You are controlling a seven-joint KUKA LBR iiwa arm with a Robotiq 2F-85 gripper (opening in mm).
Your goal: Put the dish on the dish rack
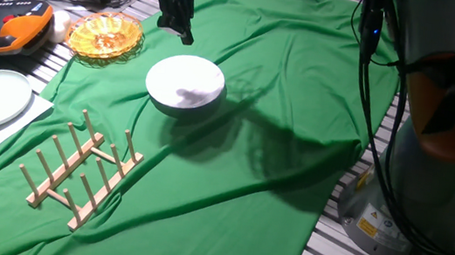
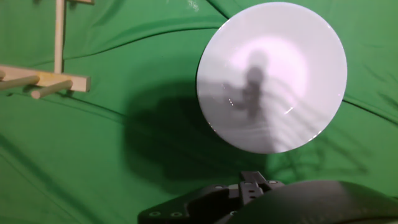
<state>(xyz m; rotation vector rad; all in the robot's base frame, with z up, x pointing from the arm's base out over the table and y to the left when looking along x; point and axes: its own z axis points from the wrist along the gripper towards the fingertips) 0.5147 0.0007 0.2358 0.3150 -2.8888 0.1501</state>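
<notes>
**A:** On the table, biggest first: a green cloth [image 1: 283,108] covers most of it. The dish [image 1: 185,84] sits near the cloth's middle, lying flat, nothing touching it.

**B:** And the dish rack [image 1: 81,170]?

**A:** Well apart from it, down at the front left edge of the cloth, pegs up, no plate in it. The hand view catches just a corner of it [image 2: 43,79].

**B:** Gripper?

**A:** The gripper [image 1: 178,17] hangs above and behind the dish, holding nothing. Honestly can't tell how the fingers stand.

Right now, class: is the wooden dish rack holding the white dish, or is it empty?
Empty. The dish rack has bare pegs; the dish lies flat on the green cloth, apart from it.
</notes>
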